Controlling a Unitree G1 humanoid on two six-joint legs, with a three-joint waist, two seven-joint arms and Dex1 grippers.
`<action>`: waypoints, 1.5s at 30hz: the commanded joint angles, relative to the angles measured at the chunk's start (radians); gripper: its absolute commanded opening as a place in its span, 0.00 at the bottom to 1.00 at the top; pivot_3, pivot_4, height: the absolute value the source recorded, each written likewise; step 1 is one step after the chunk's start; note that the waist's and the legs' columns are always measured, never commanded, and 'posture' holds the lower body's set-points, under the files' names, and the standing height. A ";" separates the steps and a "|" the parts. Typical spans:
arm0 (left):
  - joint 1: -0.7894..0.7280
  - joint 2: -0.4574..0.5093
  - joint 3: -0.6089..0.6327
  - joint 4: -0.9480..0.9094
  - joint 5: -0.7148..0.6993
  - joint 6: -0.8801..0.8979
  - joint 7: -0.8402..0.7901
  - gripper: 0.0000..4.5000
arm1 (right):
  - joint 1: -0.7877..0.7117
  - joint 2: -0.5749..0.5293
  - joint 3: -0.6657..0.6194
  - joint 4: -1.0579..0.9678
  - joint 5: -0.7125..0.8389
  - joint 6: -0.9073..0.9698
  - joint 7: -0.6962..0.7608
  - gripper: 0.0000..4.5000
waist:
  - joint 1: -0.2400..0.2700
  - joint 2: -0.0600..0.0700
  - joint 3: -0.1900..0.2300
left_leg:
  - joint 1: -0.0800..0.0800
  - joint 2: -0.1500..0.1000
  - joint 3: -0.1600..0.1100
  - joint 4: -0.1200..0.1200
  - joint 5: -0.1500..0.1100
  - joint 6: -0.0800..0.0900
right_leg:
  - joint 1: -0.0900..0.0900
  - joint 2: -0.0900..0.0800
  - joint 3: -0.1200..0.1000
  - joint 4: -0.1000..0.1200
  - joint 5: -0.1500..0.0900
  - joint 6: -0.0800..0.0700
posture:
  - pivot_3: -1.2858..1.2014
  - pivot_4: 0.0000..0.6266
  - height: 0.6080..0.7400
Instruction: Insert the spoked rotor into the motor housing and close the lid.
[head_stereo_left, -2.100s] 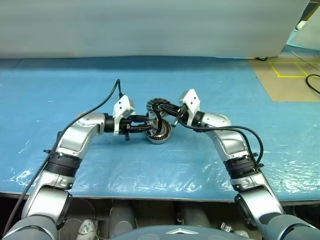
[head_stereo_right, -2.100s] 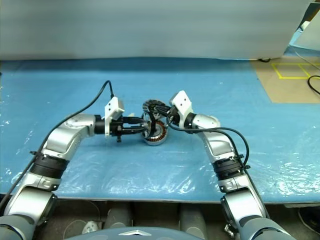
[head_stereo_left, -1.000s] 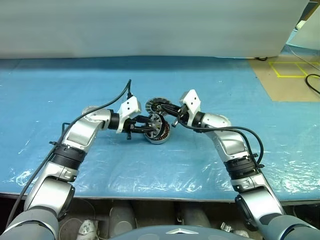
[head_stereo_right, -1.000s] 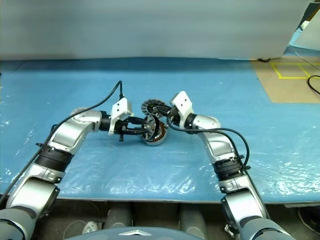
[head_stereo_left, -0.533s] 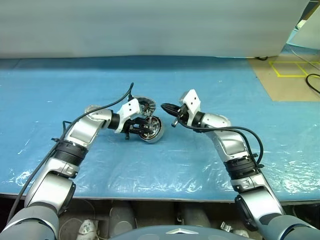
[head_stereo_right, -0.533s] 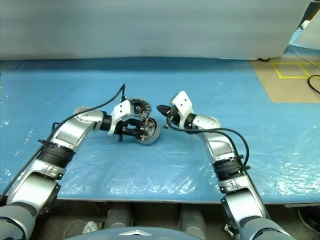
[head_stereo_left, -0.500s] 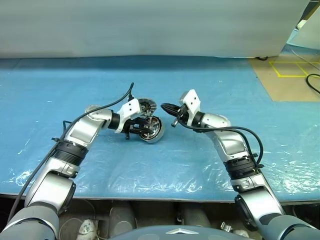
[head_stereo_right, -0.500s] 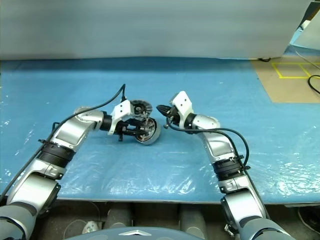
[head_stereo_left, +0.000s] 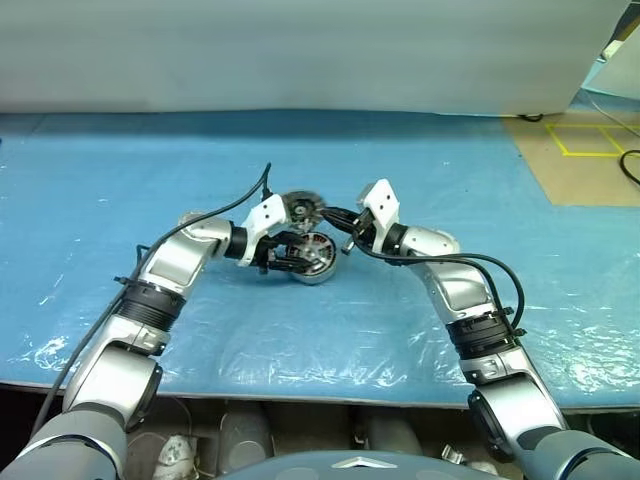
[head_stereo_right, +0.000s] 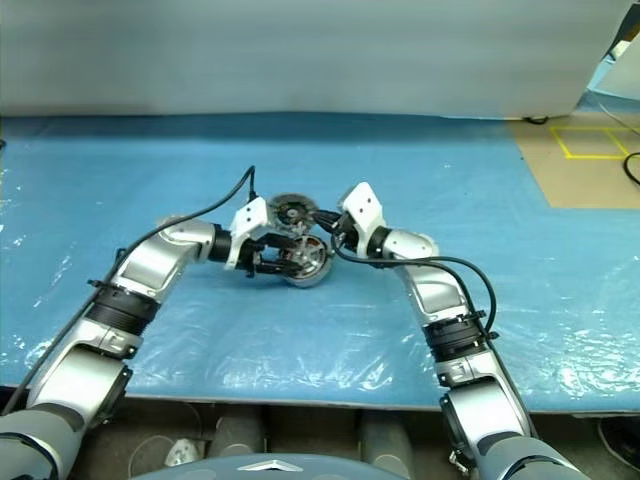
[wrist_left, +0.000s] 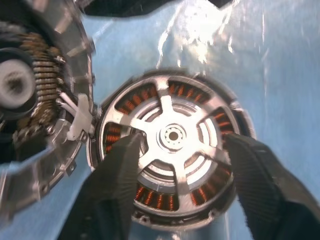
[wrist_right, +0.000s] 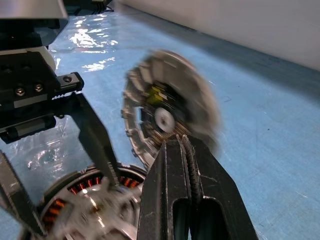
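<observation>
The motor housing (head_stereo_left: 322, 268) lies flat on the blue sheet at mid-table, copper windings (wrist_left: 150, 192) showing. The spoked rotor (wrist_left: 172, 135) sits inside it, face up. The lid (head_stereo_left: 298, 208) stands raised behind the housing with its inner face (wrist_left: 30, 95) showing. My left gripper (wrist_left: 181, 142) reaches in from the left, open, one finger on each side of the rotor's hub over its face. My right gripper (wrist_right: 180, 142) comes from the right, shut on nothing, with its tip at the lid's (wrist_right: 170, 112) lower edge.
The blue plastic-covered table (head_stereo_left: 300, 340) stretches wide on both sides, its front edge close to me. A white wall (head_stereo_left: 300, 50) runs along the back. Brown floor with yellow tape (head_stereo_left: 585, 140) lies at the far right. A black cable (head_stereo_left: 225, 210) arcs over my left forearm.
The housing with the rotor has slid back to the right, bringing the lid against my right gripper's tip. My left fingers have spread wider apart. The right arm has kept still.
</observation>
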 joint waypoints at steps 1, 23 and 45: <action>-0.010 -0.009 0.073 -0.077 -0.075 0.041 0.012 0.82 | -0.011 0.000 -0.011 -0.027 0.006 -0.019 0.002 0.00 | 0.000 0.000 0.001 | 0.000 0.000 0.000 0.000 0.000 0.000 | 0.000 0.000 0.000 0.000 0.000 0.000 | 0.52 0.24 1.00; 0.120 -0.107 0.102 -0.179 -0.095 -0.023 0.234 0.00 | -0.018 -0.010 -0.019 -0.030 0.009 -0.022 0.006 0.00 | -0.003 -0.001 0.003 | 0.000 0.000 0.000 -0.002 0.000 0.000 | 0.000 0.000 0.000 -0.001 0.001 0.001 | 0.52 0.24 1.00; 0.172 -0.119 0.064 -0.069 0.021 -0.070 0.357 0.00 | -0.016 -0.016 -0.021 -0.040 0.014 -0.022 0.008 0.00 | -0.005 -0.001 0.003 | 0.003 0.000 0.000 0.001 0.000 0.000 | 0.002 0.000 0.001 0.000 -0.001 -0.001 | 0.52 0.24 1.00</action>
